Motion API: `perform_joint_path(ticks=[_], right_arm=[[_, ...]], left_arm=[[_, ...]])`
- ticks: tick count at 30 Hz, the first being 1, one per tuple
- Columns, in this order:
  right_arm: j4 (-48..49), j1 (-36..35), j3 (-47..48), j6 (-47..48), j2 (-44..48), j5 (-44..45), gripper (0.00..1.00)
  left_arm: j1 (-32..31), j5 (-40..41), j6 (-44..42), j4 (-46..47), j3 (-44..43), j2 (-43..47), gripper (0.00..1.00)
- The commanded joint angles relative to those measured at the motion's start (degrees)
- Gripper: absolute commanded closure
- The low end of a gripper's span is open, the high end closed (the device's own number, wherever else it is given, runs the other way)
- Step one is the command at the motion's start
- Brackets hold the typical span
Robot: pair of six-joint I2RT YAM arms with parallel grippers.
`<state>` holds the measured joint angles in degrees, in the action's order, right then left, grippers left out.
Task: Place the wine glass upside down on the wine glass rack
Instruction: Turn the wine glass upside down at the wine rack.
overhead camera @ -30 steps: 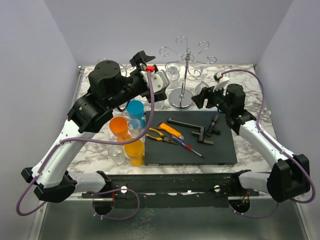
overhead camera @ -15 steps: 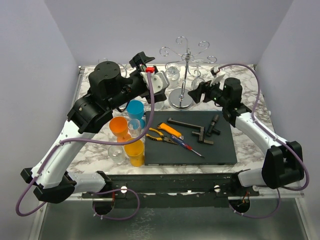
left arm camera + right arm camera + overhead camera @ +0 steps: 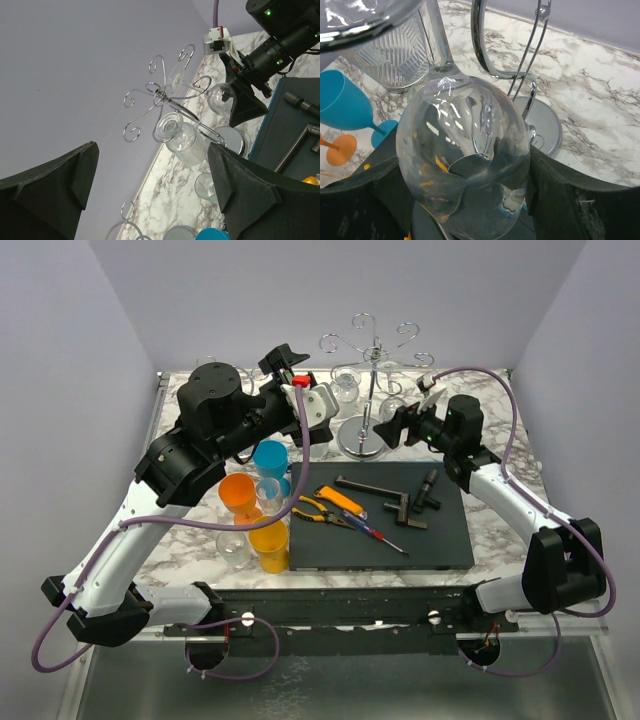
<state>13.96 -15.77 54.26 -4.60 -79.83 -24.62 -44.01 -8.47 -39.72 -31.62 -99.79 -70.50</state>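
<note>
On the left of the marbled bench (image 3: 500,390) stands a cluster of plastic cups: an orange cup (image 3: 238,492), a yellow cup (image 3: 268,540) nearer the arms, and a blue cup (image 3: 269,457) behind them, with a clear glass (image 3: 232,548) at the near left. Above and behind this cluster the left hand (image 3: 154,150) hangs in the air with its fingers spread wide and nothing between them, facing the rack from the left.

A patterned glass hangs upside down from a left arm of the wine glass rack (image 3: 372,370), whose chrome post rises from a round base at the back of the bench and ends in curled wire arms.

The wine glass (image 3: 465,150) is upside down at the rack's right side, raised off the bench, its bowl hanging low and its stem slanting up toward the wire arms. The stem runs just beside one wire loop; whether the foot rests on the wire cannot be told. The right hand (image 3: 398,425) grips the bowl, a finger on each side of it.

In front of the rack lies a dark mat (image 3: 440,540) carrying pliers (image 3: 325,505), a screwdriver (image 3: 375,532) and black tools (image 3: 400,502).
</note>
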Motion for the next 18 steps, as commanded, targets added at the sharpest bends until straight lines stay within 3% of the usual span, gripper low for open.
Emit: perform_joint_path(ticks=[1, 18], right_arm=[[0.6, 0.1, 2.3, 2.5, -0.1, -3.6, 0.99], [-0.8, 0.0, 1.6, 5.9, 2.1, -7.0, 1.0]], left_arm=[[-0.2, 0.3, 0.1, -0.3, 0.2, -0.2, 0.01], [-0.2, 0.7, 0.2, -0.2, -0.9, -1.2, 0.01]])
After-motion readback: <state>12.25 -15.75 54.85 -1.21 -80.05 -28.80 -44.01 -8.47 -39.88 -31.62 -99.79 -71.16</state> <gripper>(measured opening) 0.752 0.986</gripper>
